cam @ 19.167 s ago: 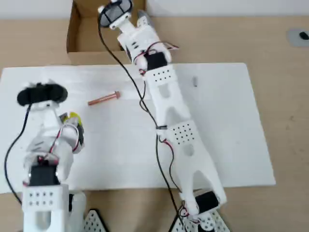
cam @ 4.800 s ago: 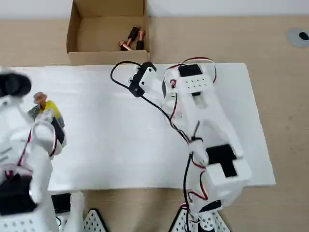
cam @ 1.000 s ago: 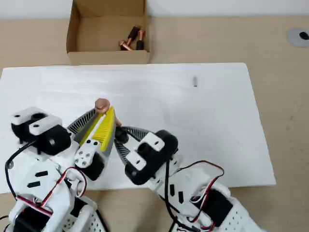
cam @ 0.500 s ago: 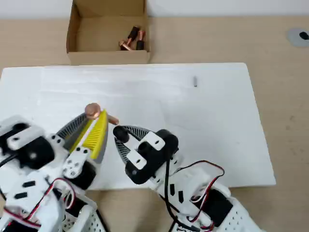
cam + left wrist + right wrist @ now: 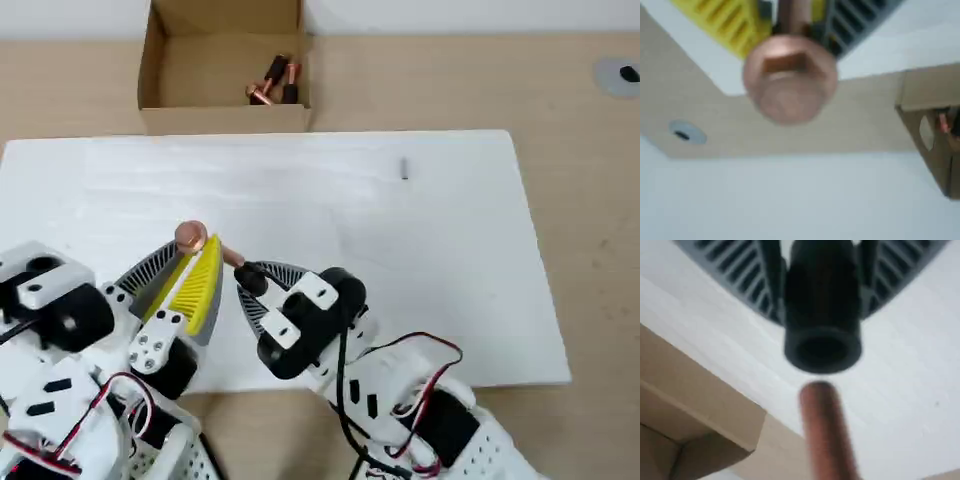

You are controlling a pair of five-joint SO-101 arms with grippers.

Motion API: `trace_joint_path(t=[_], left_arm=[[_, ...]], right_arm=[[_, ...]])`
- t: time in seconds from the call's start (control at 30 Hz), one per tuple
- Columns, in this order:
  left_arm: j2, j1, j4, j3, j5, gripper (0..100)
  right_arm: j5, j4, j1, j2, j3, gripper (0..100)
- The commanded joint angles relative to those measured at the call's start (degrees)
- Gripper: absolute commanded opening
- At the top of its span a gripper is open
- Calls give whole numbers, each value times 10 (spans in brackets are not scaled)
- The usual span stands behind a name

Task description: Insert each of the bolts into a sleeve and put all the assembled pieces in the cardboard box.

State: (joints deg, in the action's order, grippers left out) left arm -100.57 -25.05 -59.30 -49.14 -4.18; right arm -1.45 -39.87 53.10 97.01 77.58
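Between the two grippers, low over the white board (image 5: 420,250), a bolt and a sleeve are close to meeting. The left gripper (image 5: 193,255) is squeezed tight on the copper bolt (image 5: 790,77). One of its fingers is yellow (image 5: 722,20) and the other is grey (image 5: 855,20), and the bolt sits pinched between them. The round head of the bolt sticks out past the fingertips on one side. Its thin shaft pokes out the other way, toward the right gripper (image 5: 258,285). The right gripper is clamped on the black sleeve (image 5: 822,315), which sits between its two grey ribbed fingers (image 5: 730,270). The open hole of the sleeve faces away from the right gripper, toward the bolt. In the right wrist view the tip of the bolt is just in front of that hole and lined up with it, but it is not inside. I cannot tell if the tip touches the rim of the sleeve. The cardboard box (image 5: 150,70) is well away from both grippers, past the far edge of the white board on the wooden table (image 5: 580,200). Some put-together pieces (image 5: 275,82) lie in one corner of the box.
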Motion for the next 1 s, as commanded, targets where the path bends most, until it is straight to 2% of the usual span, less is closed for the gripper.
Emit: trace_joint_path(t=[0.0, 0.2, 0.4, 0.5, 0.77, 0.97], left_arm=[[2, -8, -3, 30, -1, 10], [39, -8, -9, 83, -4, 10], [138, -38, -81, 178, -30, 10], [151, -62, -89, 181, -31, 8], [150, -64, -84, 160, -30, 8], [150, -32, -81, 160, -27, 9]], right_arm=[[-5, 13, -7, 8, -3, 9], [-5, 13, -7, 7, -3, 9], [-5, 13, -7, 8, -3, 9], [-5, 13, -7, 8, -3, 9], [-5, 13, -8, 9, -7, 9], [-5, 12, -9, 9, -7, 9]])
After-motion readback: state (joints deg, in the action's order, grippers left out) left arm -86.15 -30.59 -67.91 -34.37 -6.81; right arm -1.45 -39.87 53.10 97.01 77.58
